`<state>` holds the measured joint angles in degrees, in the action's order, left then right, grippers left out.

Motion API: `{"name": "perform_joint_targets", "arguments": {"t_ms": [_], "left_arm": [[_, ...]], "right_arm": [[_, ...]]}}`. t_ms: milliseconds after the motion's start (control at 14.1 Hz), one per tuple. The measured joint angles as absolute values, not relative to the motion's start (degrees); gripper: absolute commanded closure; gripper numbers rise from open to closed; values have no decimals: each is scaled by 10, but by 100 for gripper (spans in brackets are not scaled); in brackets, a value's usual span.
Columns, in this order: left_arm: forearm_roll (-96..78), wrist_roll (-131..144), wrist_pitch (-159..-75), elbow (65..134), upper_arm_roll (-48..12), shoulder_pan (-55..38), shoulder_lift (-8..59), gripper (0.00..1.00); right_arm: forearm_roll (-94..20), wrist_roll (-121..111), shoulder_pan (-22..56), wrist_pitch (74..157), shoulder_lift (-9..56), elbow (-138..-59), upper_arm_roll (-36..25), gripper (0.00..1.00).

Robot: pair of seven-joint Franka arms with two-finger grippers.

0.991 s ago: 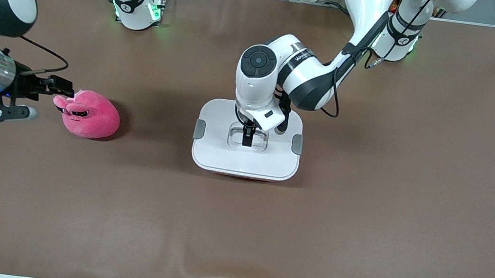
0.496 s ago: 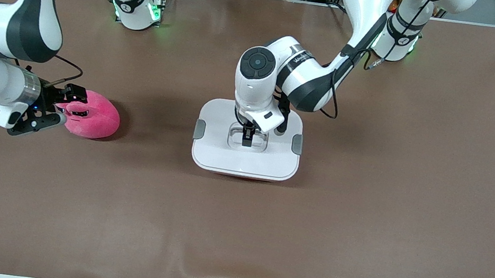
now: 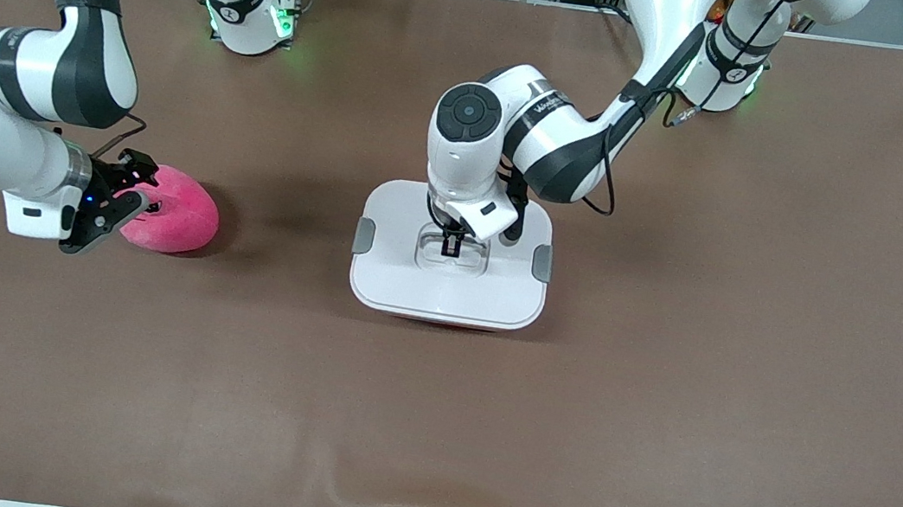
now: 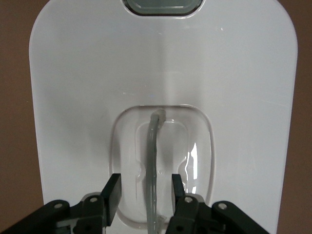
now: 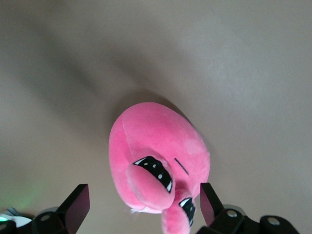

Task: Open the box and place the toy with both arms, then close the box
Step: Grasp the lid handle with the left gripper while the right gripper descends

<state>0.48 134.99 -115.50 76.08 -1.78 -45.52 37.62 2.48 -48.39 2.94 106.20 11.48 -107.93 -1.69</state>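
Box (image 3: 447, 288) lid on, left hand (image 4: 145, 187) astride handle (image 4: 155, 161); right hand (image 5: 141, 202) wide over toy (image 5: 156, 161).

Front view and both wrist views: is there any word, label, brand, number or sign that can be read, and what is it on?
Dark lettering on the left arm's white link above the box: too small to read.
Round dark marks on both arm bases: not legible.
The box lid, the toy and the table: no text.

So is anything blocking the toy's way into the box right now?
Yes: the white lid is on the box. The left gripper is at its recessed handle; the right gripper straddles the toy.
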Motion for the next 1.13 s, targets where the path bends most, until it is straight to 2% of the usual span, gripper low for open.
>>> {"name": "perform_joint_targets", "arguments": {"t_ms": [212, 708, 1133], "left_arm": [[7, 1354, -1155, 761, -18, -456, 376, 74], [7, 1355, -1155, 760, -15, -455, 376, 77], [7, 1362, -1155, 760, -14, -455, 376, 90]], "right_arm": [[30, -539, 26, 1068, 112, -1102, -20, 0], [130, -554, 81, 1182, 73, -1213, -12, 0], [189, -560, 88, 1203, 69, -1230, -14, 0]]}}
